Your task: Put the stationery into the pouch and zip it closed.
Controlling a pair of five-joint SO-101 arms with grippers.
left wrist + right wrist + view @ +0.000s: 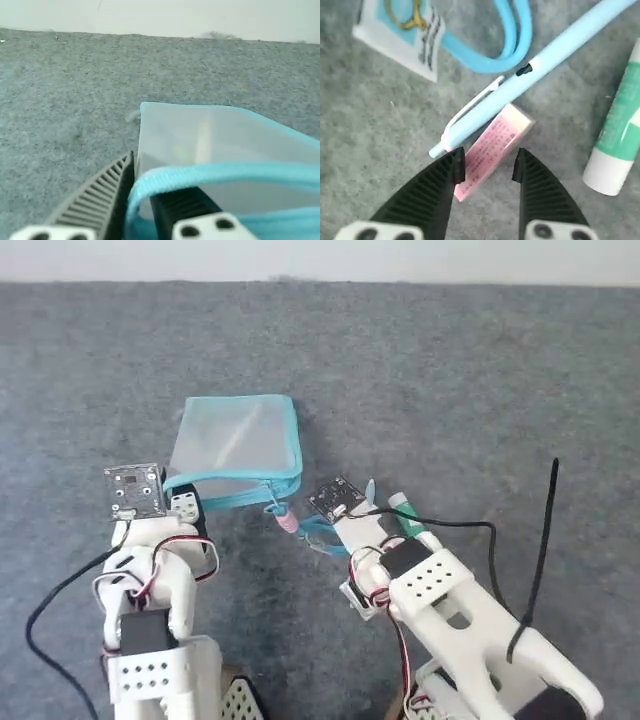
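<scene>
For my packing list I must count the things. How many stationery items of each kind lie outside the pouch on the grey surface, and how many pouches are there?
pen: 1
eraser: 1
glue stick: 1
pouch: 1
Total: 4 things, 3 of them stationery outside the pouch.

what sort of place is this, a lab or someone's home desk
Probably a robot test bench: a grey felt-like mat as the work surface, a bare pale wall behind, and a left arm and right arm with exposed wiring.
</scene>
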